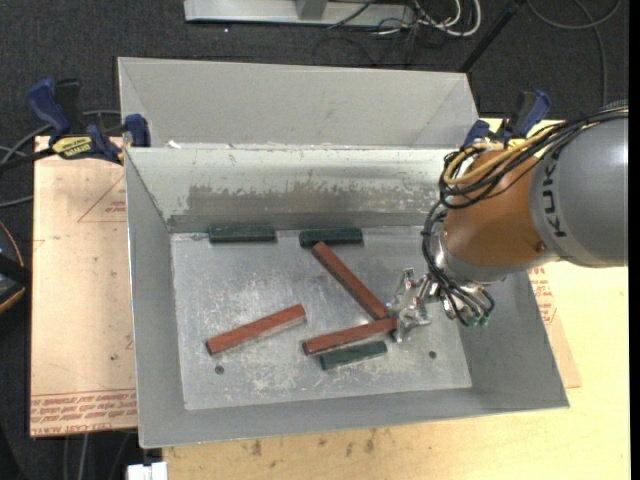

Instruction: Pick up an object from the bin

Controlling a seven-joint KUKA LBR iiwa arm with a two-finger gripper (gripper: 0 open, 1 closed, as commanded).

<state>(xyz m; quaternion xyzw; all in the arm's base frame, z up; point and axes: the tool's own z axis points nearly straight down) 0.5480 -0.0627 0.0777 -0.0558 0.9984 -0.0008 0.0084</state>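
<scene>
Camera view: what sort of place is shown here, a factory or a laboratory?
Most likely a robotics laboratory. A grey metal bin holds loose red-brown bars and dark green bars, a robot arm reaches into it, and cables lie on the floor behind.

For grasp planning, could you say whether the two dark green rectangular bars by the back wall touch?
Apart. The camera view shows bare floor between the left bar and the right bar.
</scene>
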